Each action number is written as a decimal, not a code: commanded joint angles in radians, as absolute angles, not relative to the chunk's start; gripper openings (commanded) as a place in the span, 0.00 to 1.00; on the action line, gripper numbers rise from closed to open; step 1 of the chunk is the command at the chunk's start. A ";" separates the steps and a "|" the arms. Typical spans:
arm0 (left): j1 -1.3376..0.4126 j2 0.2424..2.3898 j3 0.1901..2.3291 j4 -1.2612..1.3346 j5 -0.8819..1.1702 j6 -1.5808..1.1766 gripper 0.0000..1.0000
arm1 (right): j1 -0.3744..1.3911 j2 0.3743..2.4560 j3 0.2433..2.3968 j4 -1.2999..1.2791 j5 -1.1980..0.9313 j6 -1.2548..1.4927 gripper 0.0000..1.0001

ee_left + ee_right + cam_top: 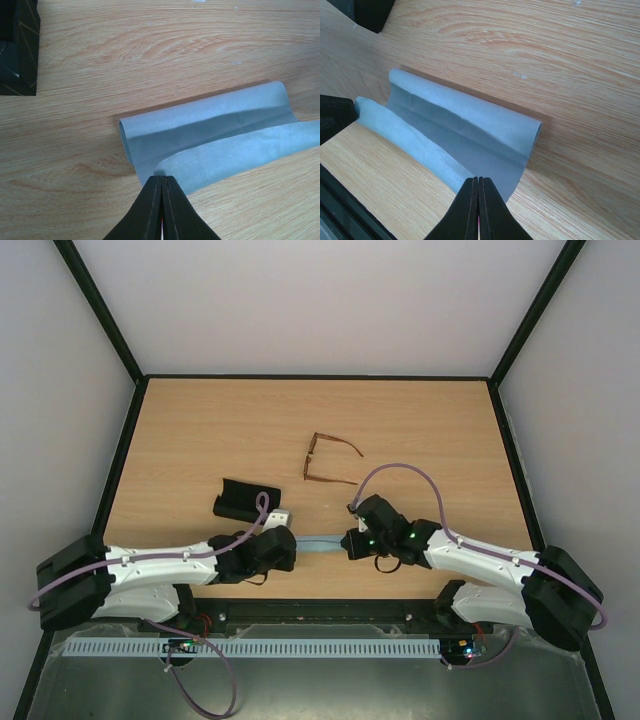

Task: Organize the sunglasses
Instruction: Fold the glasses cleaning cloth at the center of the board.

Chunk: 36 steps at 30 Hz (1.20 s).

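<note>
Over the wooden table point(200, 420), left gripper point(161, 180) and right gripper point(478, 181) each stood clenched on an end of the blue-grey cloth point(210, 135), probably to fold it; black case point(240, 500) at ten o'clock, open sunglasses point(309, 457) at twelve, untouched

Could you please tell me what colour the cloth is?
The cloth is plain light blue-grey, clearest in the left wrist view.

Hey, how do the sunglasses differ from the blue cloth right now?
The sunglasses are a thin brown frame; the cloth is a blue-grey sheet. The sunglasses lie untouched with arms unfolded; the cloth is folded over, pinched by the left pincer and right pincer. Both rest on the table.
</note>
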<state>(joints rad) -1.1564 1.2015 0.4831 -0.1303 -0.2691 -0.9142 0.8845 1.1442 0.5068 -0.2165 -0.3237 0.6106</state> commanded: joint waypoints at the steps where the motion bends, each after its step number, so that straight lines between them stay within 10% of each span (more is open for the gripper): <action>1: -1.165 1.170 0.482 -0.172 -0.303 -0.929 0.02 | 0.894 1.125 0.492 -0.200 -0.323 0.624 0.01; 36: -1.162 1.334 0.577 -0.177 -0.338 -0.910 0.02 | 0.900 1.246 0.530 -0.154 -0.274 0.630 0.01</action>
<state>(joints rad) -1.1622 1.3186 0.5320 -0.1566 -0.2993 -0.9260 0.8917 1.2289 0.4904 -0.1520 -0.3195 0.6216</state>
